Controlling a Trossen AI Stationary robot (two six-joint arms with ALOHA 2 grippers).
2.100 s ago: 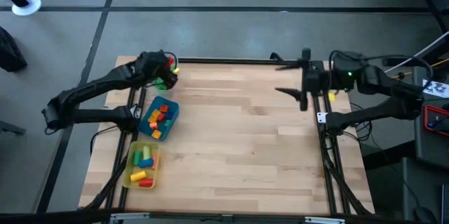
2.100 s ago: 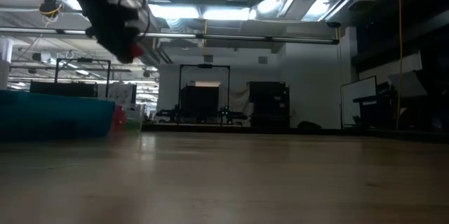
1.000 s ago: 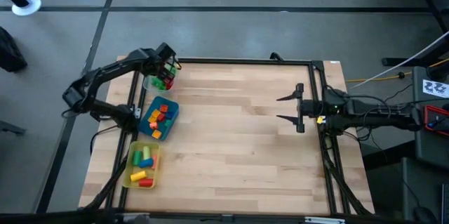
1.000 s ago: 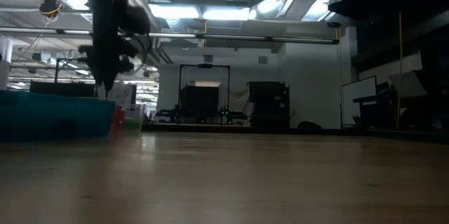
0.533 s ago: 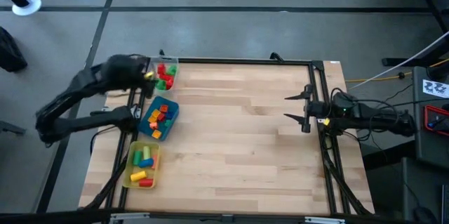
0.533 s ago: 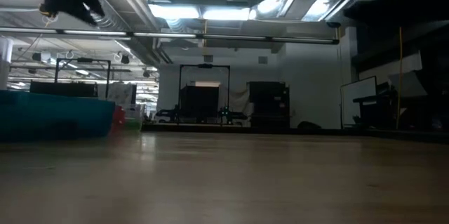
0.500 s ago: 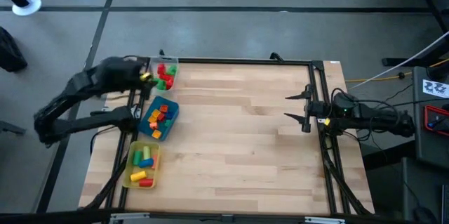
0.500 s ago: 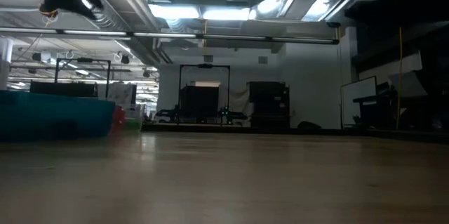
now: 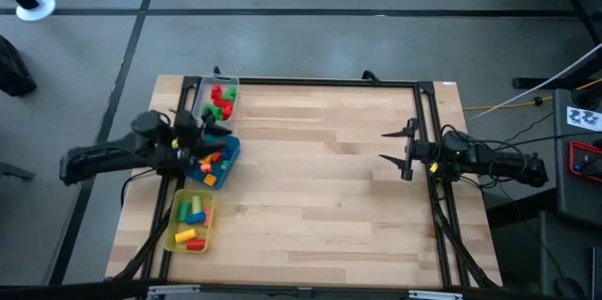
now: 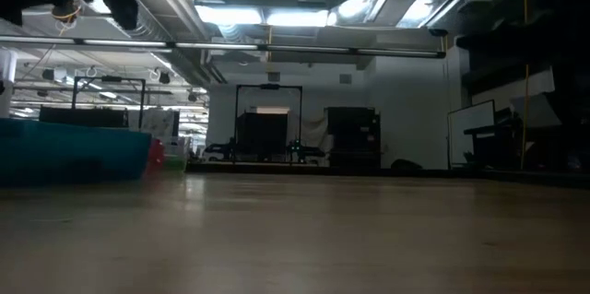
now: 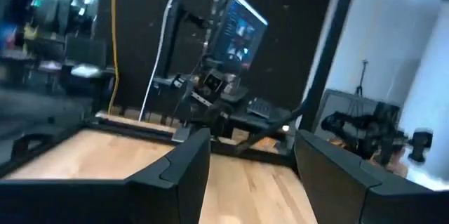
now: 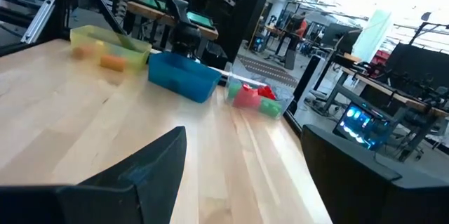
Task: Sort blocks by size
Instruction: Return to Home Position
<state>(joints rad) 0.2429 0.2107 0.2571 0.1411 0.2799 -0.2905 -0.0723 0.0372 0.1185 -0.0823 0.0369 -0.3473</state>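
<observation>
So, along the table's left edge sit three trays. The clear tray (image 9: 235, 82), farthest, holds red and green blocks (image 9: 222, 101); the blue tray (image 9: 235, 151) has orange, red and yellow ones; the yellow tray (image 9: 211, 234), nearest, has mixed colours. The left gripper (image 9: 213, 140) hovers spread over the blue tray. The right gripper (image 9: 399, 148), also spread, is at the right edge of the wooden table (image 9: 320, 197). Grey floor all around.

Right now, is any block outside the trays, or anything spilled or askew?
Nothing stands out. The blocks lie inside the clear tray, blue tray and yellow tray along the left edge of the table, none on bare wood. Left gripper by the blue tray and right gripper at the right edge are open and empty.
</observation>
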